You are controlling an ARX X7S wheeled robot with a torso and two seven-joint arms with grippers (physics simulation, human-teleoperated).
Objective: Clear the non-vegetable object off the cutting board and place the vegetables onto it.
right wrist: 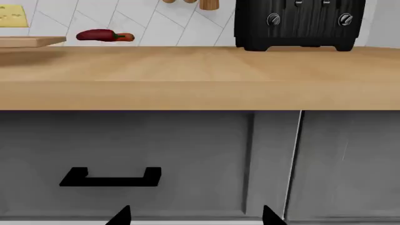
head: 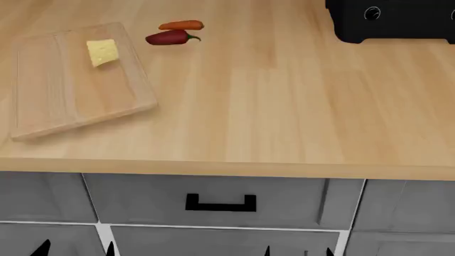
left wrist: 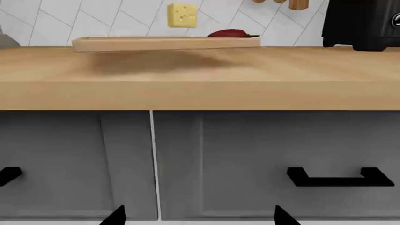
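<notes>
A pale yellow cheese wedge lies on the light wooden cutting board at the counter's back left. Just right of the board lie the dark red chili pepper and, behind it, the orange carrot. The left wrist view shows the cheese wedge, cutting board and chili pepper. My left gripper and right gripper hang low in front of the drawers, both open and empty, far below the countertop. Only the fingertips show.
A black toaster stands at the counter's back right. Grey drawer fronts with a black handle face the grippers below the counter's front edge. A white tiled wall backs the counter.
</notes>
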